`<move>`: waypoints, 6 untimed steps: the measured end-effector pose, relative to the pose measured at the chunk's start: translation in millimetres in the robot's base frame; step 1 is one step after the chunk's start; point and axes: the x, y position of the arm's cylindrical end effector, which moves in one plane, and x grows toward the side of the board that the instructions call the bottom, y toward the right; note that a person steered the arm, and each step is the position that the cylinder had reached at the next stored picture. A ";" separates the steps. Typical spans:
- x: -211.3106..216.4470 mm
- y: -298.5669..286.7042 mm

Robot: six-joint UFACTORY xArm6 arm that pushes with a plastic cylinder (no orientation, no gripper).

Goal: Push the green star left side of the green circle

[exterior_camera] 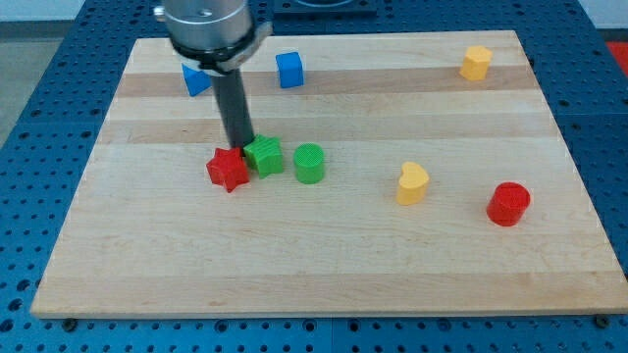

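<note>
The green star (265, 156) lies on the wooden board (324, 255), just left of the green circle (309, 163), with a small gap between them. A red star (228, 170) touches the green star's left side. My tip (241, 147) stands at the top of the seam between the red star and the green star, against the green star's upper left edge. The dark rod rises from there to the arm's head at the view's top.
A blue block (196, 79), partly hidden by the arm, and a blue cube (289, 70) sit near the view's top. A yellow block (476, 63) is at top right. A yellow heart (413, 183) and a red cylinder (508, 204) lie at right.
</note>
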 end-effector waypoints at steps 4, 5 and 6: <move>9.8 12.0; -9.0 1.4; -13.4 -27.8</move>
